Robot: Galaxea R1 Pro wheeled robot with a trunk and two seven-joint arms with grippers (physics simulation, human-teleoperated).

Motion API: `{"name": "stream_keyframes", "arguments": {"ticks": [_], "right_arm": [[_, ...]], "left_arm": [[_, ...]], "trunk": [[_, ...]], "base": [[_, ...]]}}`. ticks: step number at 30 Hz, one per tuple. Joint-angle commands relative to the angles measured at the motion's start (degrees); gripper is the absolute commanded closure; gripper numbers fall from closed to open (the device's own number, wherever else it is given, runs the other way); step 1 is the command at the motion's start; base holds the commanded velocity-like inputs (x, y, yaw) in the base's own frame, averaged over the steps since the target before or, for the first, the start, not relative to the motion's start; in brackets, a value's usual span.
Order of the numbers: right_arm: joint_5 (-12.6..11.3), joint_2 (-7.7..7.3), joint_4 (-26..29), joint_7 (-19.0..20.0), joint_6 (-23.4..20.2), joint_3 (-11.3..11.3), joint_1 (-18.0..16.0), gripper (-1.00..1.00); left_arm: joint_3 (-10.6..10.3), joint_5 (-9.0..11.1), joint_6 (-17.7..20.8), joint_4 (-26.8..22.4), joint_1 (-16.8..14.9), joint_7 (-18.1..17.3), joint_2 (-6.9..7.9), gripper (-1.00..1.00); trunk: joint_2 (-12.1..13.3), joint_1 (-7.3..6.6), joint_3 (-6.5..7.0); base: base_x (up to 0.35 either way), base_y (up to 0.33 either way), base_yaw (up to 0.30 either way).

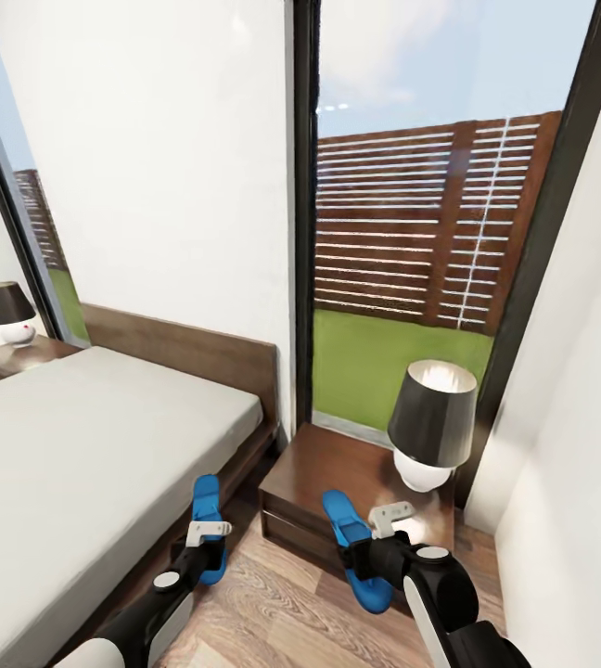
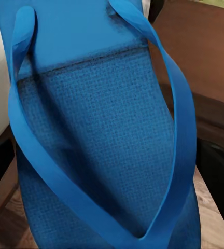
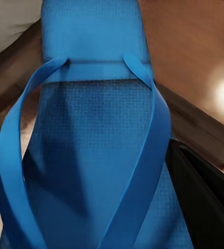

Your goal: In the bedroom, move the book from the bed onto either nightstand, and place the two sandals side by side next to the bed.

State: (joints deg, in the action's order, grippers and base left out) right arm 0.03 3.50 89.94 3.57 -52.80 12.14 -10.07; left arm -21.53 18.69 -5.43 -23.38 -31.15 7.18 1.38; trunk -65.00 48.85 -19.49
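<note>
The bed fills the left of the head view, its pale mattress bare as far as it shows; the book's placement therefore cannot be judged. The near nightstand stands just beside the bed frame, carrying a black-shaded lamp on its surface; a second nightstand sits at the bed's far side. The left sandal is raised over the bed's edge in the left pincer, and the right sandal hangs before the nightstand front in the right pincer. How far each pincer is open cannot be told (the wrist views show blue sole and straps at close range). Both sandals remain to be set down. The open wood floor is narrow, bounded by bed frame, nightstand and right wall.
</note>
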Motion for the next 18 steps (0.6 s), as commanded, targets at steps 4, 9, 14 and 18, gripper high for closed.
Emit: {"name": "stream_keyframes", "arguments": {"ticks": [4,9,14,18], "right_arm": [[0.0,0.02,0.1,0.2,-0.3,-0.1,0.0,1.00],[0.0,0.02,0.1,0.2,-0.3,0.0,0.0,1.00],[0.0,0.02,0.1,0.2,-0.3,0.0,0.0,1.00],[0.0,0.02,0.1,0.2,-0.3,0.0,0.0,1.00]], "left_arm": [[-0.5,0.4,-0.2,0.0,-0.1,0.4,0.05,1.00],[-0.5,0.4,-0.2,0.0,-0.1,0.4,0.03,1.00],[-0.5,0.4,-0.2,0.0,-0.1,0.4,0.02,1.00],[-0.5,0.4,-0.2,0.0,-0.1,0.4,0.04,1.00]], "trunk": [[1.6,-0.88,0.65],[3.6,-1.98,1.55],[5.6,-3.08,2.45],[7.2,-3.96,3.17]], "base": [[0.000,0.000,0.052],[0.000,0.000,0.018],[0.000,0.000,0.111],[0.000,0.000,0.236]]}}
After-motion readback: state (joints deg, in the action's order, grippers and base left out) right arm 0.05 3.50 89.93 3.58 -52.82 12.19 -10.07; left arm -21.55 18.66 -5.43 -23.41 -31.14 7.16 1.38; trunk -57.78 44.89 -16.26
